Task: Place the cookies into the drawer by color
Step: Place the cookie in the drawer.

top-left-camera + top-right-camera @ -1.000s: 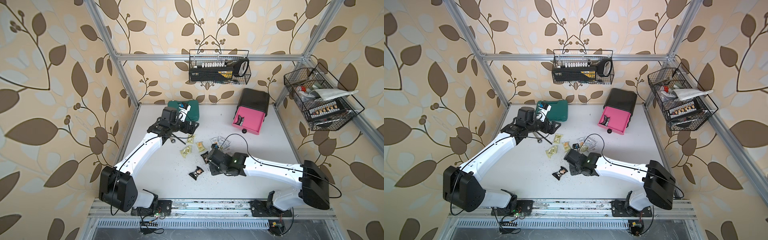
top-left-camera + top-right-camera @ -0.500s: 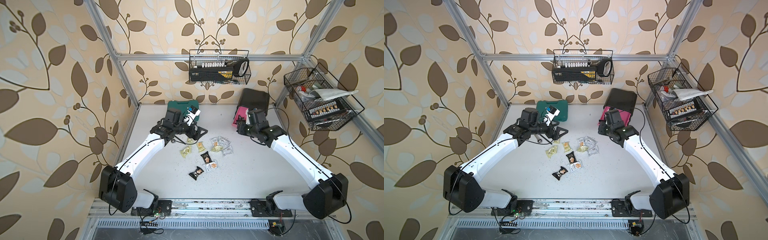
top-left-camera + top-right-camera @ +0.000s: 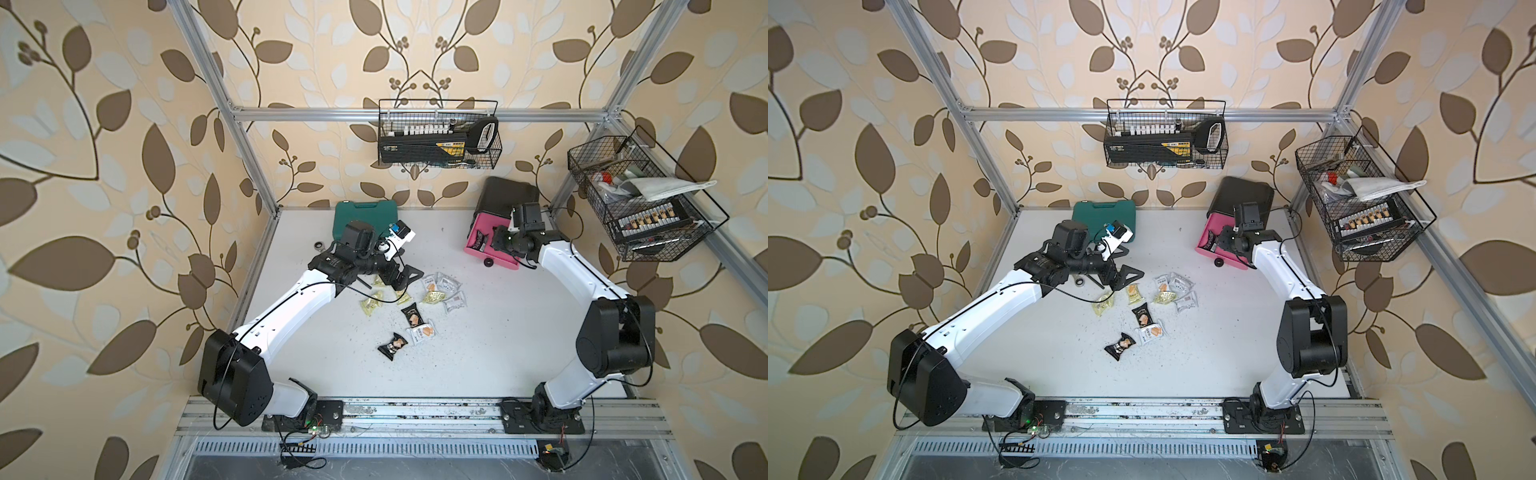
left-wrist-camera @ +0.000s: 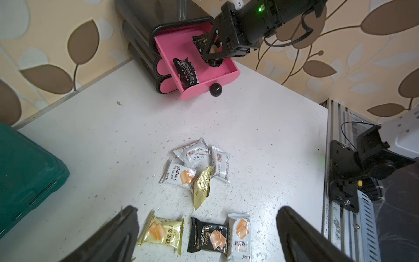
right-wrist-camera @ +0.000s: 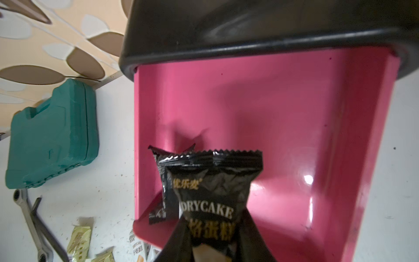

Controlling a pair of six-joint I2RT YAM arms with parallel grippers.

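Observation:
The drawer (image 3: 498,259), pink with a black knob, stands pulled out of its black cabinet (image 3: 507,197) at the back right. My right gripper (image 5: 212,224) hangs over it, shut on a black cookie packet (image 5: 213,188). Another black packet (image 4: 186,72) lies inside the drawer. The remaining cookies (image 3: 415,316) lie scattered mid-table: black, white and yellow-green ones. My left gripper (image 4: 207,211) is open well above them, with a yellow packet (image 4: 162,231), a black one (image 4: 209,236) and a white one (image 4: 240,233) in view between its spread fingers.
A green tool case (image 3: 365,216) sits at the back left, with a wrench (image 5: 27,213) and a hex key on the table beside it. Wire baskets (image 3: 436,137) (image 3: 640,199) hang on the back and right walls.
My right arm swung from the cookie pile back to the drawer, carrying the black packet with it. My left gripper moved right, over the cookies.

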